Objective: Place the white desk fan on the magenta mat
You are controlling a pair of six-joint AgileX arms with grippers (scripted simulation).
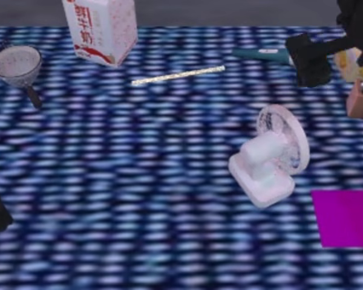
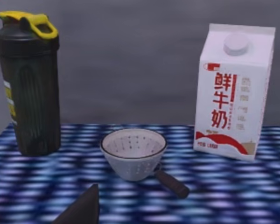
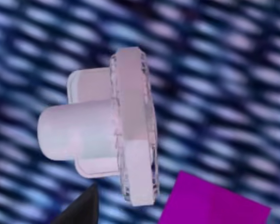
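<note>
Approach step, nothing grasped yet. Small white plastic desk fan [image 1: 269, 157] stands on blue patterned tablecloth [image 1: 139, 181], below and ahead of right gripper [image 1: 311, 60]; jaw state: cannot tell. Flat magenta square mat [image 1: 345, 217] just beside fan. Next: descend, close around fan. Left arm parked at table's left edge.

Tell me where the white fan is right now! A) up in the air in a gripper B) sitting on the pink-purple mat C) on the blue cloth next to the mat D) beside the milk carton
C: the white desk fan stands on the blue patterned tablecloth, just left of the magenta mat and not touching it, with no gripper holding it.
</note>
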